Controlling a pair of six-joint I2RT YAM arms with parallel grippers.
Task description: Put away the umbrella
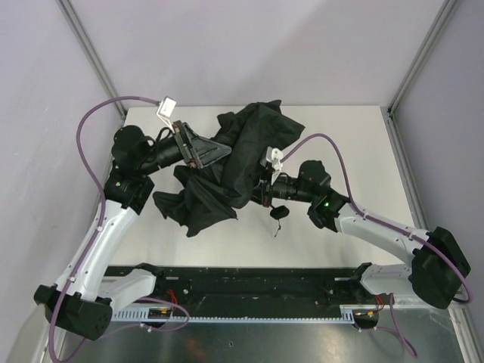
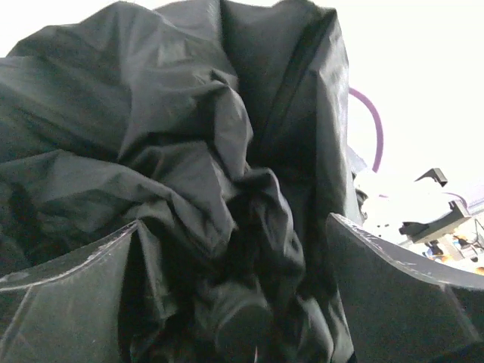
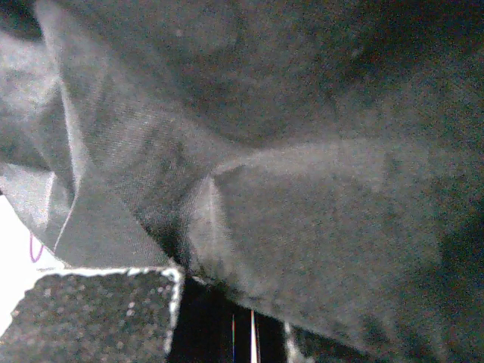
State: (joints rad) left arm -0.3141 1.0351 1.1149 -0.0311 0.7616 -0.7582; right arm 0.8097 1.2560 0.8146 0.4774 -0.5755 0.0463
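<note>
Along the bottom edge of the overhead view, a black mounting rail (image 1: 249, 283) carries both arm bases. Beyond it lies the white bench (image 1: 340, 136). The black folding umbrella (image 1: 234, 162) with its crumpled dark fabric canopy sits mid-frame, heaped between the two arms, with its lower folds spilling toward the lower left.

The left pincer (image 1: 215, 151) comes in from the upper left. Its fingers (image 2: 60, 302) stand wide apart, with bunched fabric filling the gap between them.

The right pincer (image 1: 261, 190) comes in from the right and is closed, clamped on the umbrella's fabric. Its tip is buried under the canopy, and a fold runs beside its textured pad (image 3: 91, 314) (cloth fills nearly that whole wrist view). A small black knob and strap (image 1: 278, 213) hang just below it.

Purple cables (image 1: 91, 166) loop over both arms, and a white connector (image 1: 168, 106) lies at the upper left.
</note>
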